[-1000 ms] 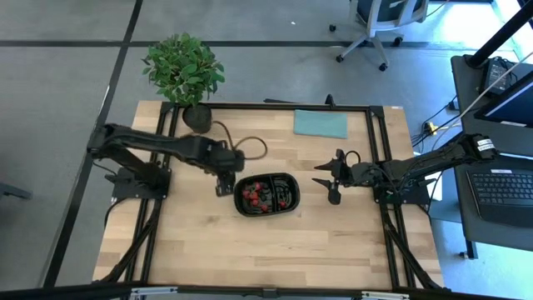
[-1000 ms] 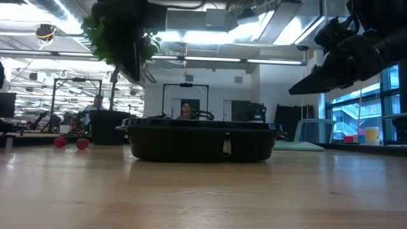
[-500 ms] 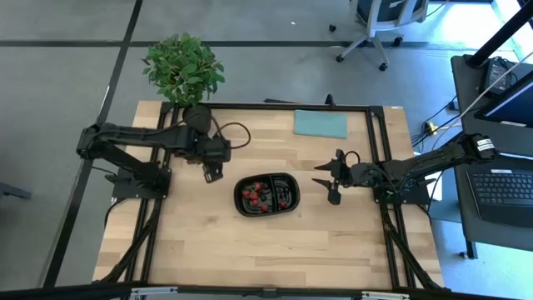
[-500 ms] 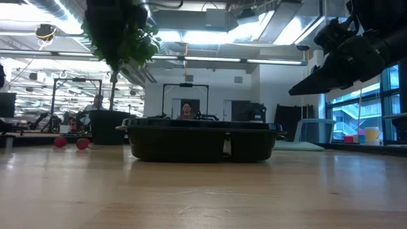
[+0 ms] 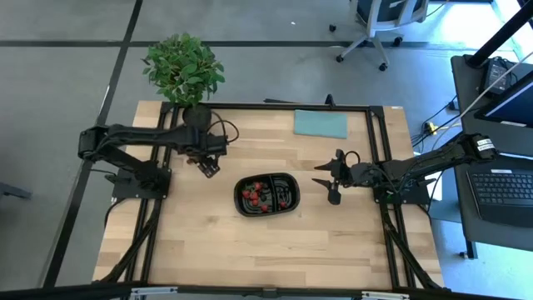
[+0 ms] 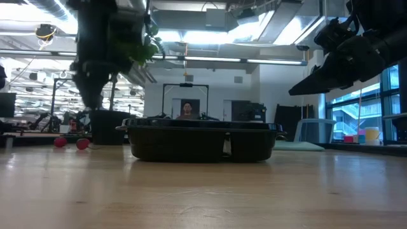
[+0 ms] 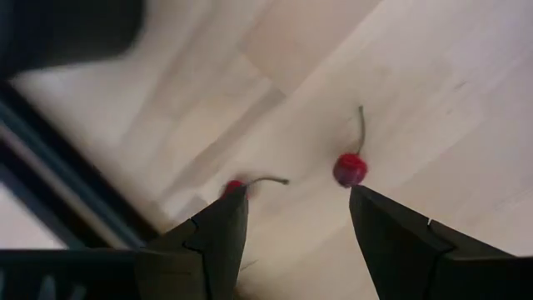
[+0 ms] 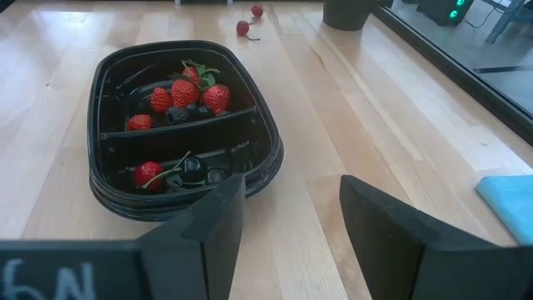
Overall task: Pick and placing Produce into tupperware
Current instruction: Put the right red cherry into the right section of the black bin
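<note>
The tupperware (image 5: 238, 194) is a black two-compartment tray at the table's middle, resting flat on its base. Both compartments hold produce: red strawberries (image 8: 185, 92), dark berries (image 8: 177, 115) and a red cherry (image 8: 150, 173). Two loose red cherries (image 7: 350, 169) (image 7: 234, 186) with stems lie on the wood left of the tray, near the plant pot. My left gripper (image 7: 297, 200) hangs open above them, pointing down, touching neither. My right gripper (image 8: 287, 208) waits open to the right of the tray (image 8: 268, 146), above the table.
A potted plant (image 5: 183, 71) stands at the far left corner, close behind my left gripper (image 5: 208, 166). A teal cloth (image 5: 321, 123) lies at the far right. A black frame rail (image 5: 275, 107) runs around the tabletop. Bare wood lies near the front edge.
My left gripper has gone from the tray's left rim toward the table's far left, toward the plant pot, sinking lower and rolling about its own axis. It now stands over the two loose cherries, still open.
</note>
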